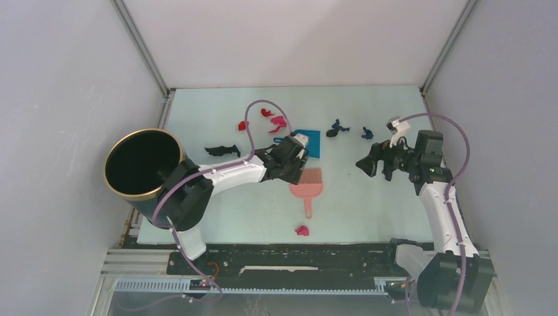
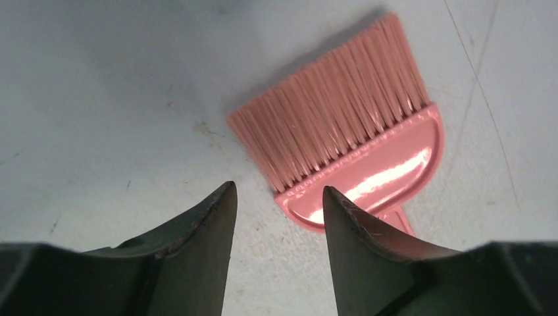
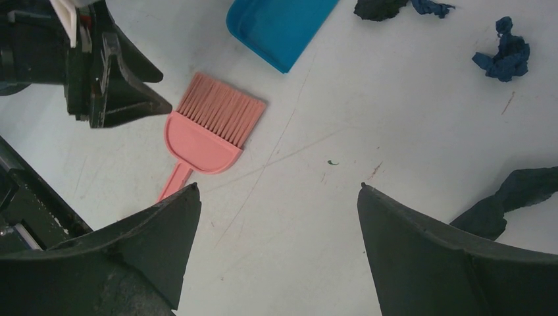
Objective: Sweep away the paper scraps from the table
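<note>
The pale green table (image 1: 224, 210) sits boxed by grey walls (image 1: 59, 99). Nearest, a magenta scrap (image 1: 302, 230) lies by the front edge, the pink brush (image 1: 307, 187) just beyond. Over its head hangs the left gripper (image 2: 276, 194), fingers partly apart, empty; closing here may nip the head's corner and skid it. The right gripper (image 3: 279, 191) gapes wide, empty. Farther, other paper scraps (image 1: 277, 122) flank the blue dustpan (image 1: 312, 140); the widest open stretch is near-right.

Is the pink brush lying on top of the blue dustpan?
No, the pink brush lies flat on the table, with bare table showing between it and the blue dustpan.
</note>
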Tool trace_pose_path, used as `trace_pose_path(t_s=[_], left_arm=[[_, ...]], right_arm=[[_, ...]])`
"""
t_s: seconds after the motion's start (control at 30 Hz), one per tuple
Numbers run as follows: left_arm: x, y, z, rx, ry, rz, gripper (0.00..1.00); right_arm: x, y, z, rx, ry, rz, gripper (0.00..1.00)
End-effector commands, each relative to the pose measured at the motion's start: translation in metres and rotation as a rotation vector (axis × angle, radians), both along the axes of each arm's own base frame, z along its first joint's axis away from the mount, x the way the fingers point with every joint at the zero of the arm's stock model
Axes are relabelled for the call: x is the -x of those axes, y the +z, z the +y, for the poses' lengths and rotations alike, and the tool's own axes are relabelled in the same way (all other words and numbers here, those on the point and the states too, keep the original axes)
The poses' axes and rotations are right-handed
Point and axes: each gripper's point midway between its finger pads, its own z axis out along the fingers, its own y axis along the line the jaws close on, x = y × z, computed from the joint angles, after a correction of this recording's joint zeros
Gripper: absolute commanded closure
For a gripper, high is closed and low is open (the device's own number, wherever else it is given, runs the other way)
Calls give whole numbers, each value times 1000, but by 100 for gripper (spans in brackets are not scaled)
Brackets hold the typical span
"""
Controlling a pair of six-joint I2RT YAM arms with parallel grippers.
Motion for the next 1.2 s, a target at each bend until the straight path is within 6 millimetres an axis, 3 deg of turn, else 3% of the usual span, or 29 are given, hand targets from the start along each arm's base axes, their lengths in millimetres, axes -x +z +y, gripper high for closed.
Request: trace_pose_path(t_s=[0.0,0.4,0.77,0.87,1.03,1.17], left_arm=[[-32,15,1,100,191,-15,44],[-35,-16,-3,157,219,98,50],[-25,-34,-18,181,137,198,65],[-23,-33,-22,198,117,212,68],[-23,-28,-26,217,94,212,89],[-28,6,-37,315,38,150,100]], right_arm=[[0,12,4,12,31,-50,5],[0,9,5,23,39,-47,5],[0,4,11,37,57,-35,5],[-1,2,13,39,66,-31,5],[0,0,17,43,82,-27,5],[4,1,21,33,108,-27,5]])
